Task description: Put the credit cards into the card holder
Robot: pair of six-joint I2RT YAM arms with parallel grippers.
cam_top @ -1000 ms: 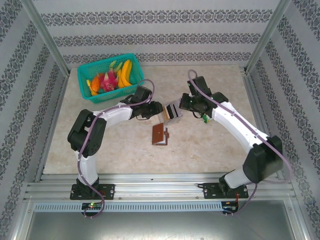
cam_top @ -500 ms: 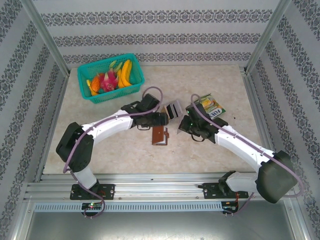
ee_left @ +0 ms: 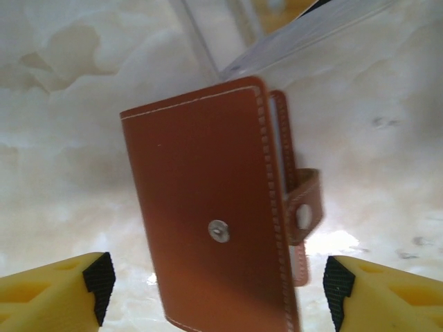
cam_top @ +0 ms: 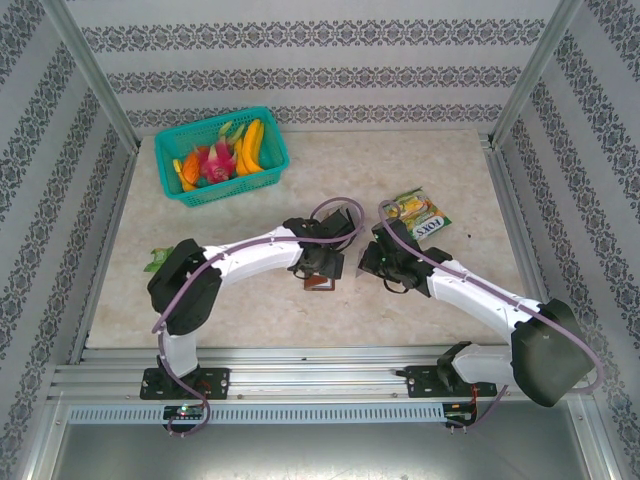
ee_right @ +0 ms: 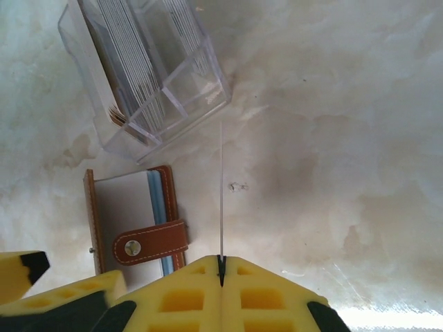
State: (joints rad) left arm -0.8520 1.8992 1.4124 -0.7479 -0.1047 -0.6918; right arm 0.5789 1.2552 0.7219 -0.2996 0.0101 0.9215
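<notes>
Left end effector (ee_left: 218, 280) has moved, released, over the card holder (ee_left: 201, 180); right end effector (ee_right: 221, 266) clenches a credit card (ee_right: 221, 194) (edge-on).

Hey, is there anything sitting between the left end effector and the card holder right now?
Nothing visible. In the left wrist view, the left end effector is open, one finger on each side of the brown card holder, with bare table in the gaps. The clear plastic box lies beyond the holder's far edge, out of the way.

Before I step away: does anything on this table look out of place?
A small green item lies alone on the table beside the left arm, apart from the basket; too small to identify. Nothing else stands out.
</notes>
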